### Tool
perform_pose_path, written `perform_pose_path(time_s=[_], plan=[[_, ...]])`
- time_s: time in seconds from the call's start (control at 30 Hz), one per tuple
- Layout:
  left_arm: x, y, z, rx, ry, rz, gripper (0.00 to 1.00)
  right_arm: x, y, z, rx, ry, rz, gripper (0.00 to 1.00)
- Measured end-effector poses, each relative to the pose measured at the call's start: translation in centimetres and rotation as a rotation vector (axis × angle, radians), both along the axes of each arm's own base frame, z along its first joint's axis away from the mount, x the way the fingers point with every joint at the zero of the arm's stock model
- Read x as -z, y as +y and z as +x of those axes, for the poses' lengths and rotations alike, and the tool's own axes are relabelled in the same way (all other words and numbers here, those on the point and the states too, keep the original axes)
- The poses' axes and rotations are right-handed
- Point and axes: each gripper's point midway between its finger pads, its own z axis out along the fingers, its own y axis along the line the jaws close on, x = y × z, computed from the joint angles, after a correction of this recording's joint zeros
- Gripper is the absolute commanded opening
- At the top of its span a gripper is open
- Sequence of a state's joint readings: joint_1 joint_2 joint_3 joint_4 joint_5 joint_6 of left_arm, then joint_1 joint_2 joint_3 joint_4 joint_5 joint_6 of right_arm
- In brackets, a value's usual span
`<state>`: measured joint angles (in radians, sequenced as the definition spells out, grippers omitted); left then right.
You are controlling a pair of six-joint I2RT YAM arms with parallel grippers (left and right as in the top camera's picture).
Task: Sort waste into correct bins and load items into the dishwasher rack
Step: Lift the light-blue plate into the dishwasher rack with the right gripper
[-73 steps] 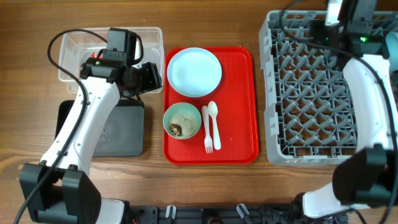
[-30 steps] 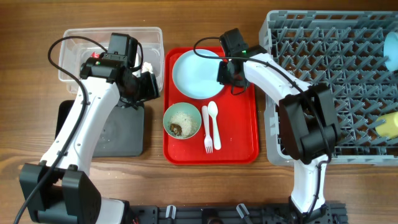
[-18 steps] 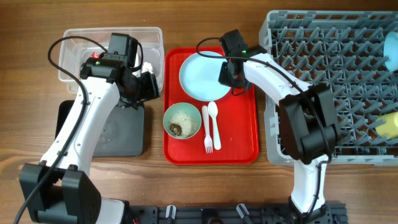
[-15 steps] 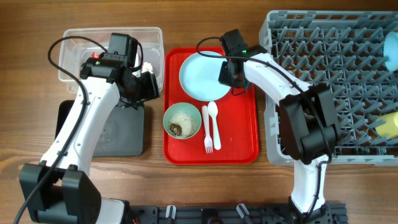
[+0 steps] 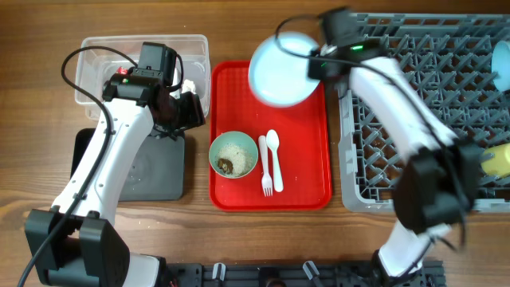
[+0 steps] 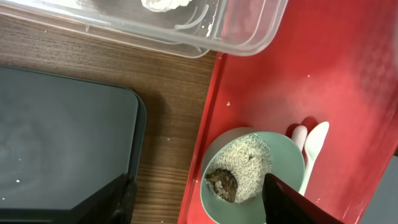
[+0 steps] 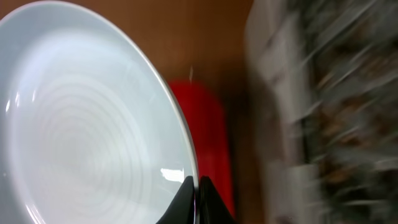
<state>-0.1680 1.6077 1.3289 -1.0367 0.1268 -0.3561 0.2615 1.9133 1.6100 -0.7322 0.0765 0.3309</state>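
My right gripper [image 5: 317,65] is shut on the rim of the pale blue plate [image 5: 280,68], which hangs tilted above the top of the red tray, beside the grey dishwasher rack [image 5: 398,171]; the wrist view shows the plate [image 7: 81,118] pinched between the fingertips [image 7: 198,198]. The pale green bowl [image 5: 233,155] with rice crumbs and a brown lump sits on the tray, with the white fork [image 5: 266,167] and spoon [image 5: 275,158] to its right. My left gripper [image 6: 196,205] hangs open beyond and to the left of that green bowl [image 6: 249,171], at the tray's left edge. A yellow cup [image 5: 498,159] and a blue bowl [image 5: 502,64] lie in the rack.
The red tray [image 5: 307,187] lies mid-table. The clear tub [image 5: 103,52] at the back left holds white tissue [image 6: 163,4] and a red wrapper [image 5: 122,70]. The black tray [image 5: 155,171] lies in front of it, under my left arm.
My right gripper closed on the plate's rim, lifted it off the tray and swung it up and right toward the rack. The left arm has not moved.
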Motion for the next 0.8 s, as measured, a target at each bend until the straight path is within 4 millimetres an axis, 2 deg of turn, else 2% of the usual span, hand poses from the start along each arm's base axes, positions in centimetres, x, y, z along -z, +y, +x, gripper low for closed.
perform_pose_path(time_s=[0.03, 0.13, 0.2, 0.23, 0.3, 0.43, 0.57, 0.7, 0.8], plan=[[0.0, 0.0, 0.1, 0.000, -0.003, 0.000, 0.66, -4.1, -1.5, 0.6, -0.011, -0.103, -0.009, 0.04], [-0.1, 0.0, 0.2, 0.000, -0.009, -0.001, 0.66, -10.7, -4.7, 0.9, -0.022, -0.274, -0.046, 0.04], [-0.1, 0.0, 0.3, 0.000, -0.011, -0.002, 0.66, -15.2, -7.6, 0.8, -0.022, -0.396, -0.111, 0.04], [-0.1, -0.1, 0.3, 0.000, -0.013, -0.002, 0.66, -17.8, -9.9, 0.7, -0.013, -0.465, -0.184, 0.04], [-0.1, -0.1, 0.4, 0.000, -0.016, -0.003, 0.66, -20.0, -12.7, 0.5, 0.008, -0.518, -0.289, 0.05], [-0.1, -0.1, 0.5, 0.000, -0.023, -0.004, 0.66, -22.1, -18.6, 0.2, 0.067, -0.527, -0.558, 0.04], [-0.2, -0.1, 0.7, 0.000, -0.032, -0.005, 0.66, -23.2, -23.1, -0.8, 0.130, -0.474, -0.759, 0.04], [-0.2, -0.1, 0.8, 0.000, -0.034, -0.006, 0.66, -23.9, -26.6, -1.6, 0.219, -0.419, -0.895, 0.04], [-0.2, -0.1, 0.8, 0.000, -0.034, -0.006, 0.66, -23.0, -28.6, -1.7, 0.279, -0.348, -0.972, 0.04]])
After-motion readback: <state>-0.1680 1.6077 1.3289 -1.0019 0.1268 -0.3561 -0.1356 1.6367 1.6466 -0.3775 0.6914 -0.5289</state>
